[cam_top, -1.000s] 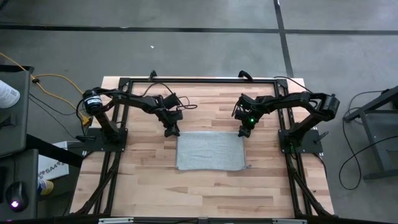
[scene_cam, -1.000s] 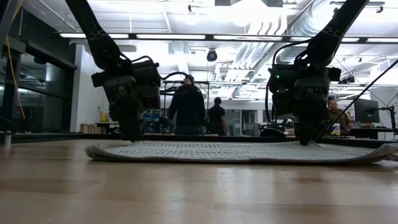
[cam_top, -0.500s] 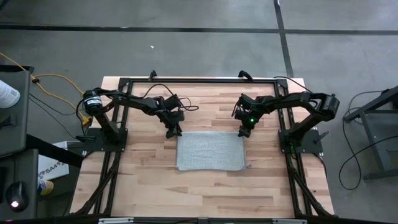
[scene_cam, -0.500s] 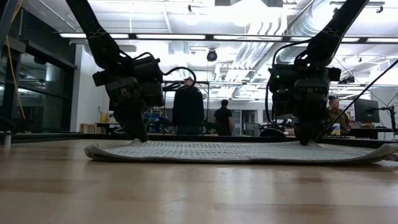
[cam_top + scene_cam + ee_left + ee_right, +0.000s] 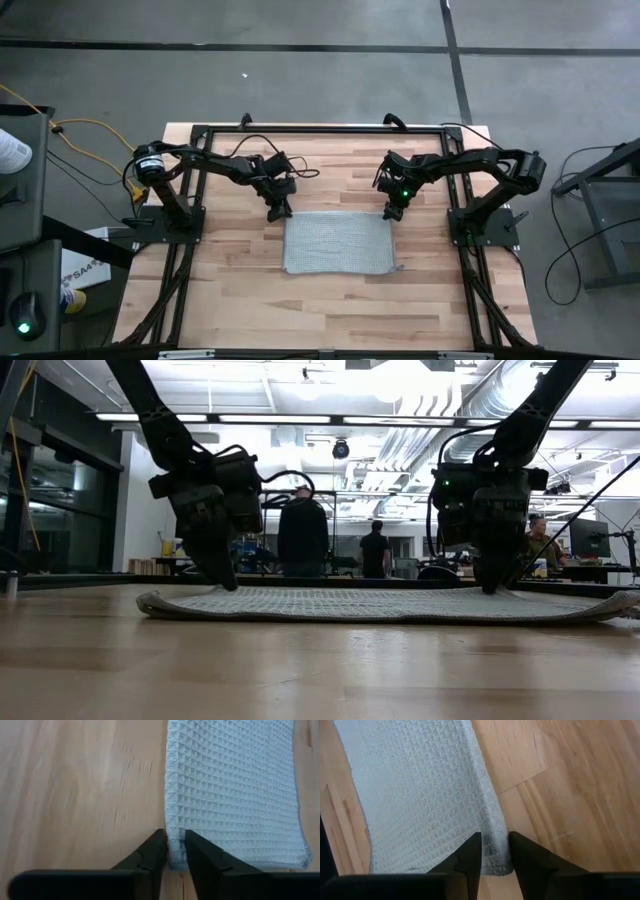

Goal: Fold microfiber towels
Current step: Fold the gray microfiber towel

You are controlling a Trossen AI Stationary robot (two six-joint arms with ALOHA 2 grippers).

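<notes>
Microfiber towel (image 5: pixel 336 243) flat on desk (image 5: pixel 240 300), soft and limp; left gripper (image 5: pixel 174 849) and right gripper (image 5: pixel 494 851) fingers closing around its far corners, good hold points.

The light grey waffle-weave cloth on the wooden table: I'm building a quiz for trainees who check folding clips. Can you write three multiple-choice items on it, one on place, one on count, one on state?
1. Where does each gripper stand on the light grey waffle-weave cloth?
A. At its two far corners, by the arm bases
B. At its two near corners
C. Both at its middle

2. How many cloths lie on the wooden table?
A. One
B. Two
C. Three

3. How does the cloth lie?
A. Rolled into a tube
B. Spread flat, unfolded
C. Lifted clear of the table

Answers:
1 A: the high view shows the left gripper and the right gripper at the far edge's corners, and each wrist view shows a corner between that arm's fingers.
2 A: the high view shows a single cloth.
3 B: the low view shows it flat on the wood.
</notes>
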